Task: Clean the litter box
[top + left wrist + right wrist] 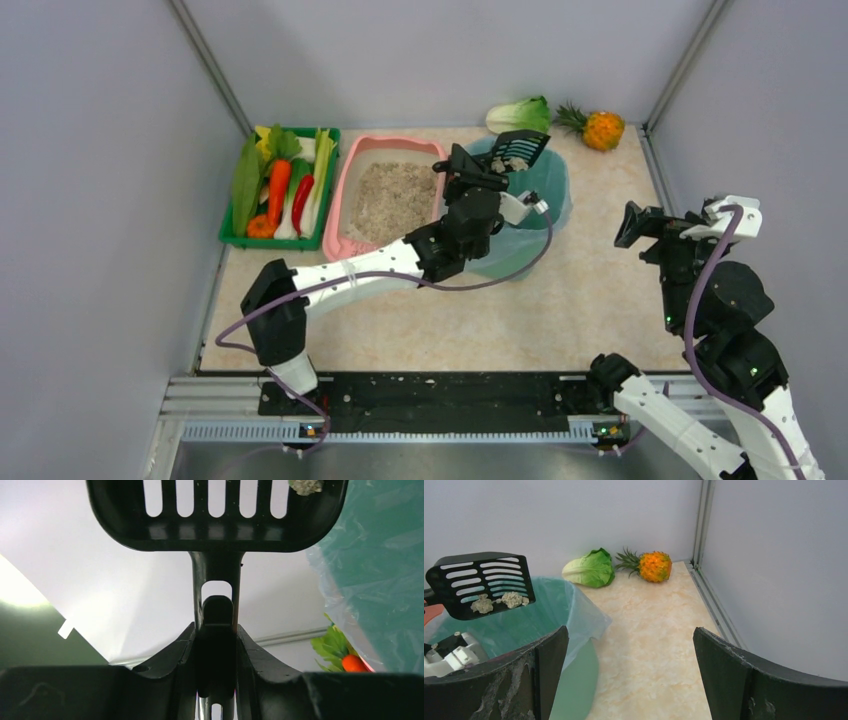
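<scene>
The pink litter box lies at the back of the table, with grey-beige litter inside. My left gripper is shut on the handle of a black slotted scoop, held over the teal bag-lined bin. Pale clumps rest in the scoop; one clump shows at the scoop's edge in the left wrist view. Far to the right, my right gripper is open above the table, its fingers holding nothing.
A green crate of vegetables stands left of the litter box. A lettuce and a pineapple lie at the back, near the right corner post. Grey walls enclose the table on three sides. The bin's bag overhangs its rim.
</scene>
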Motion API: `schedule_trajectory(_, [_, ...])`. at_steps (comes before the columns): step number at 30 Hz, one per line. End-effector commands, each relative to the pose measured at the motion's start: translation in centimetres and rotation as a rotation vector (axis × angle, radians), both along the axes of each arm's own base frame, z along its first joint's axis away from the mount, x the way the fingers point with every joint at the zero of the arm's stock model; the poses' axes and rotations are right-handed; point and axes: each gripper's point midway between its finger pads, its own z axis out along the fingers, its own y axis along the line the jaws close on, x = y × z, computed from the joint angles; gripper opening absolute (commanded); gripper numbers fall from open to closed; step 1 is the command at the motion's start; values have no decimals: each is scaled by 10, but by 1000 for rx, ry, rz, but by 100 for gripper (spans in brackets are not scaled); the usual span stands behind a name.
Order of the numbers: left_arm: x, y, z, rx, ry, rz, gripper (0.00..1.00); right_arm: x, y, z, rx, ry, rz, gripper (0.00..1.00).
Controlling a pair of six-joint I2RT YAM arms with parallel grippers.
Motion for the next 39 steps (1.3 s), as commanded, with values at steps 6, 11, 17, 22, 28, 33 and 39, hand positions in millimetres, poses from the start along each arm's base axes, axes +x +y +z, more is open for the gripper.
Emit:
schedule_trajectory(6, [-28,4,30,-31,-152,-156,0,1,0,7,18,-27,-6,95])
schedule_trajectory(11, [-34,12,36,-27,-157,-174,0,1,-1,6,14,-26,-10,95])
schedule_trajectory(17, [-32,10,33,-5,-128,-181,0,3,3,4,19,-24,0,95])
schedule_trajectory(22, [-29,11,27,-5,-109,-155,0,4,4,4,23,-25,5,95])
schedule_trajectory(28, [-22,24,26,-21,-88,-104,0,3,3,3,29,-28,6,95])
schedule_trajectory(33, [-26,19,26,-32,-85,-111,0,5,5,3,25,-24,9,95])
schedule_trajectory(39, [-22,13,39,-59,-104,-118,0,6,5,3,16,-25,6,95])
